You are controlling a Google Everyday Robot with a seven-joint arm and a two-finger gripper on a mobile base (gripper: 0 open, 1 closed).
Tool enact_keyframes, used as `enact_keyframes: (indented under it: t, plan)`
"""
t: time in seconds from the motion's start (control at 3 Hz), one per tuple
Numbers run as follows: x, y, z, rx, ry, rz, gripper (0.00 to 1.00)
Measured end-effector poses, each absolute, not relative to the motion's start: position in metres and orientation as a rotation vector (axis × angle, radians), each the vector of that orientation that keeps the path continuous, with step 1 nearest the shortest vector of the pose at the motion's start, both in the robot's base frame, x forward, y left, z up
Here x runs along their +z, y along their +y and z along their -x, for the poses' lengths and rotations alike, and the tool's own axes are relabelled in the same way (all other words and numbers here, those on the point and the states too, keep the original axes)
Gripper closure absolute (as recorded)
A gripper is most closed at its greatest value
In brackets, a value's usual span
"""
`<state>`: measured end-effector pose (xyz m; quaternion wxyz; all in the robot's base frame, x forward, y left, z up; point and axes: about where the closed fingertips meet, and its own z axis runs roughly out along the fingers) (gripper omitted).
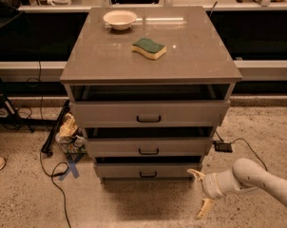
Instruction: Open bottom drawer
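Observation:
The bottom drawer is the lowest grey front of the cabinet, with a small black bar handle. It stands slightly pulled out, like the middle drawer and the top drawer above it. My gripper is low, just right of the bottom drawer's right end and a little in front of it. It is open: one pale fingertip is near the drawer's corner, the other fingertip is lower, near the floor. Nothing is between them. The white arm comes in from the right.
A sponge and a white bowl rest on the cabinet top. Cables and a crumpled bag lie on the floor at the left. A small black box with a cord sits at the right.

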<state>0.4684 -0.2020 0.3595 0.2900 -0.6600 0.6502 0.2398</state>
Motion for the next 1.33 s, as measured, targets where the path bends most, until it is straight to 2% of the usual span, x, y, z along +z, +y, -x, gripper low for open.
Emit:
enact_keyframes:
  t: [1.0,1.33]
  plan:
    - [0.272,-0.204,-0.524,0.447,1.48,1.926,0.0]
    - [0.272,-0.204,-0.524,0.447,1.48,1.926,0.0]
